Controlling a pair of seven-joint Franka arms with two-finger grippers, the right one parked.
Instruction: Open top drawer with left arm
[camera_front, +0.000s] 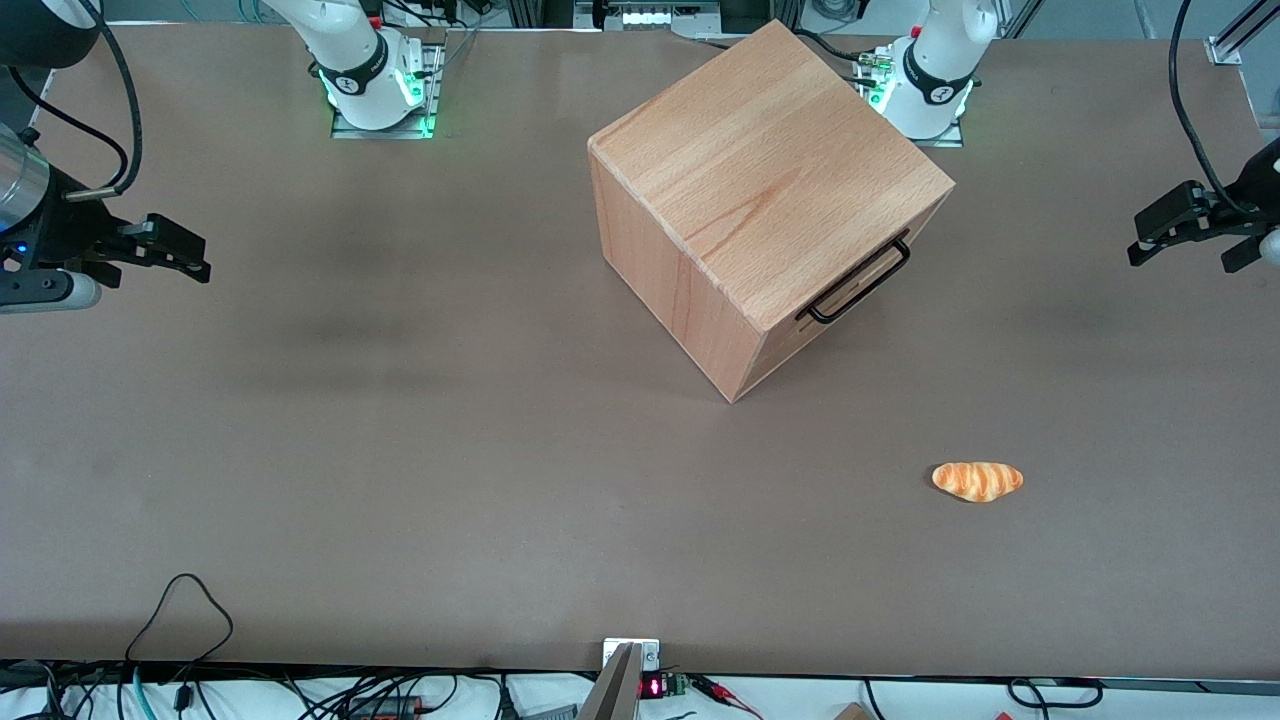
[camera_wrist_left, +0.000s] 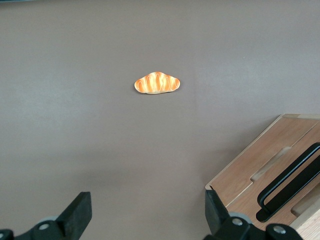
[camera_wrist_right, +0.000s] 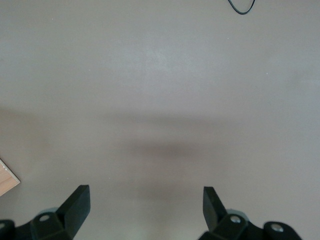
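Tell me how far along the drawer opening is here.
Nothing done yet: the top drawer sits flush in the cabinet, its handle untouched. In hand: only the start, with the open gripper hanging empty toward the working arm's end of the table, apart from the cabinet. Left: reach the handle, grip it, pull.

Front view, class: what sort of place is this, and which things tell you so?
Probably a robotics lab: bolted arm bases, loose cables, and a cabinet on the table. The left arm's tool hangs open.

even overhead light, soft blurry shadows on table (camera_front: 400, 480), sharp focus
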